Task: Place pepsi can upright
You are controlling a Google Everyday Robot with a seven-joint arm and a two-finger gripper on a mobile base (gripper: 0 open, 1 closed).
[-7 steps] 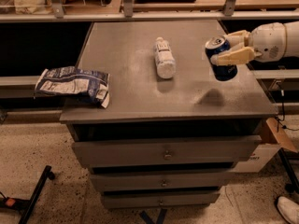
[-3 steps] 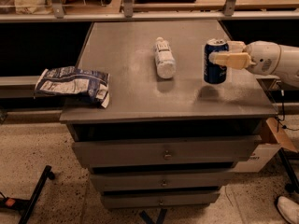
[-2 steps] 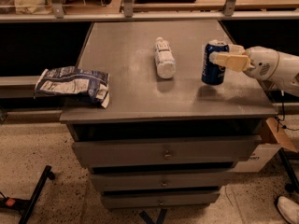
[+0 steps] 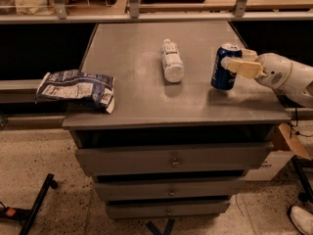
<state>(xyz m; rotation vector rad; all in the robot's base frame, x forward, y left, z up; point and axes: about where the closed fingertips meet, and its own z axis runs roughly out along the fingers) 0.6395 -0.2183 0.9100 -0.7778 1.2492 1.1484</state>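
The pepsi can [image 4: 222, 75], dark blue with a silver top, stands upright on the right part of the grey cabinet top [image 4: 142, 97]. My gripper [image 4: 233, 60] reaches in from the right on a white arm. Its tan fingers [image 4: 243, 68] sit on either side of the can's upper half, opening to let it go. The can's base rests on or just above the surface.
A white plastic bottle [image 4: 172, 61] lies on its side at the middle of the top. A blue-and-white snack bag [image 4: 76, 88] lies at the left front corner, overhanging the edge. Drawers are below the top and a shelf rail runs behind it.
The gripper has brought the can down and slightly left, from tilted in the air to upright on the cabinet top. The bottle and the bag have not moved.
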